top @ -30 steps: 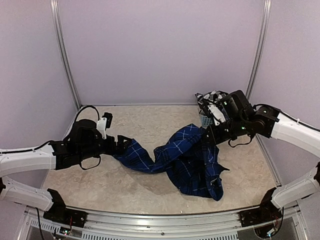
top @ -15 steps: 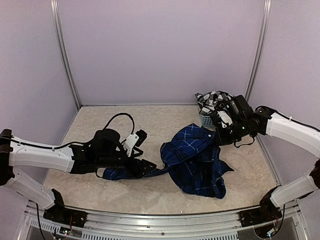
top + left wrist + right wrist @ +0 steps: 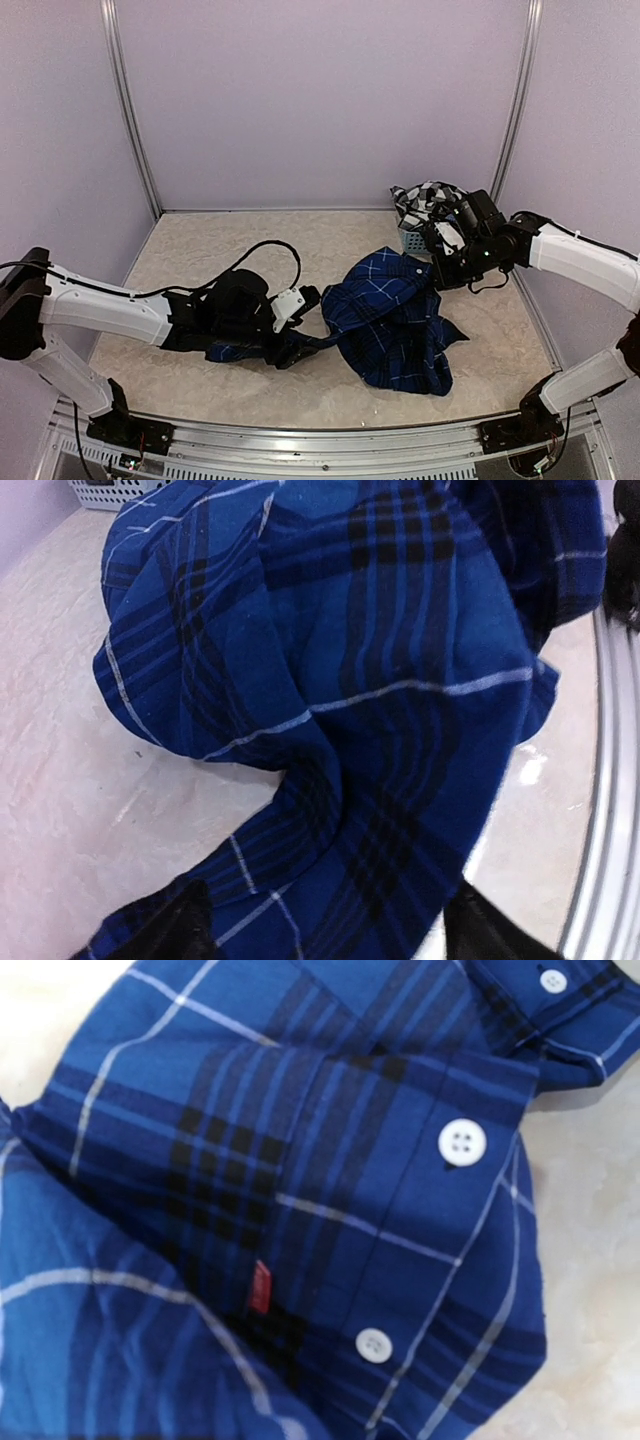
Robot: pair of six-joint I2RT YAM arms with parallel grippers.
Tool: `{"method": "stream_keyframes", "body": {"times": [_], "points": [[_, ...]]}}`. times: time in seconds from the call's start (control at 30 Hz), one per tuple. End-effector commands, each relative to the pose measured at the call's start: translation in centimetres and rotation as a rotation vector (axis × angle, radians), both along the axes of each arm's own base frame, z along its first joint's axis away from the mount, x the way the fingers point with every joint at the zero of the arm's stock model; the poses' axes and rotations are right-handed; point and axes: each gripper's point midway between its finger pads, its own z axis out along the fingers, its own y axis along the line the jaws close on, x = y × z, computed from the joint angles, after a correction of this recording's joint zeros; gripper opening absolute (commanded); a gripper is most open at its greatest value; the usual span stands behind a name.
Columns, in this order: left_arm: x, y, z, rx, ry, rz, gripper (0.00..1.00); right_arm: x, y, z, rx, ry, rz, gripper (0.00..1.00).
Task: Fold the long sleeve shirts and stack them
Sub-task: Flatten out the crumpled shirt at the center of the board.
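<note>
**Top view.** Your left arm lies low across the near left of the bench (image 3: 200, 260). Its left hand (image 3: 303, 345) is partway along a sleeve that runs left from the navy shirt (image 3: 395, 320). The shirt is a rumpled heap at centre right of the bench, with one corner pointing near right. Your right hand (image 3: 437, 268) sits at the heap's far right edge, clenched on the cloth there, which rises up to it. Just beyond that hand is the small mesh basket (image 3: 408, 240). The black-and-white checked shirt (image 3: 425, 195) is bundled on top of it, at the far right of the bench.

**Left wrist view.** Both fingers (image 3: 180, 925) show at the bottom edge, spread wide and released. The sleeve runs between them and does not look pinched. Past the sleeve, the bulk of the navy shirt fills the frame, lying on the bench. A corner of the basket shows at far left, and a metal rail (image 3: 600, 810) runs down the right.

**Right wrist view.** You see navy cloth up close: a button placket with white buttons (image 3: 462, 1142) and a small red tag (image 3: 260, 1286) in a fold. Bare bench shows at the right and top left.
</note>
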Motion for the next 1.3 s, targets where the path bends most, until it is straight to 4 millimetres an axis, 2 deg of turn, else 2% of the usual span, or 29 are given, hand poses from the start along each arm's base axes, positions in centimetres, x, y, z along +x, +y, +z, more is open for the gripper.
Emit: {"method": "stream_keyframes", "body": {"times": [0.0,0.07,0.17,0.3,0.4,0.5,0.57,0.7,0.83,0.9,0.97,1.0,1.1,1.17,1.2,1.23,1.27], "points": [[2.3,0.7,-1.5,0.157,-0.069,0.068,0.54,0.8,-0.1,0.8,0.004,-0.028,0.003,0.00],[3.4,0.6,-0.8,0.147,-0.069,0.098,0.35,0.7,-0.3,1.0,0.005,-0.032,0.002,0.00],[4.8,0.1,1.7,0.093,-0.094,0.123,0.02,0.3,-0.4,0.8,0.005,-0.027,0.004,0.00],[7.6,0.4,6.4,0.028,-0.180,0.199,0.00,-0.3,-0.3,0.9,0.020,-0.034,0.035,0.00],[10.2,0.9,10.9,-0.016,-0.272,0.291,0.00,-0.9,0.3,1.2,0.039,-0.041,0.091,0.00],[13.0,2.6,14.4,-0.018,-0.335,0.422,0.00,-1.4,1.1,2.3,0.080,-0.064,0.149,0.00],[15.5,4.9,16.4,-0.029,-0.351,0.546,0.00,-2.3,2.8,3.8,0.163,-0.086,0.227,0.00],[20.2,10.7,18.0,-0.033,-0.345,0.771,0.00,-4.6,7.7,7.4,0.341,-0.137,0.388,0.00],[24.4,15.9,19.3,-0.057,-0.343,0.937,0.00,-6.5,14.5,9.5,0.447,-0.154,0.539,0.00],[26.4,18.0,19.9,-0.089,-0.325,0.999,0.00,-7.1,18.7,10.6,0.495,-0.166,0.619,0.00],[28.3,20.2,20.3,-0.096,-0.317,1.062,0.00,-7.0,22.5,10.6,0.526,-0.152,0.669,0.00],[29.3,21.2,19.9,-0.085,-0.302,1.093,0.08,-6.6,24.2,10.6,0.538,-0.150,0.676,0.00],[31.0,25.3,18.6,-0.035,-0.262,1.231,0.52,-4.1,28.9,10.2,0.566,-0.145,0.650,0.00],[31.0,28.5,17.1,0.014,-0.241,1.334,0.76,-2.3,31.6,9.9,0.601,-0.125,0.627,0.00],[30.5,30.4,16.1,0.041,-0.230,1.380,0.91,-1.7,33.0,9.8,0.616,-0.121,0.637,0.00],[29.7,31.9,16.4,0.031,-0.233,1.419,0.98,-1.0,34.2,9.7,0.623,-0.121,0.642,0.05],[29.0,33.1,16.1,0.022,-0.220,1.448,0.99,-0.5,35.2,9.6,0.628,-0.120,0.658,0.25]]}}
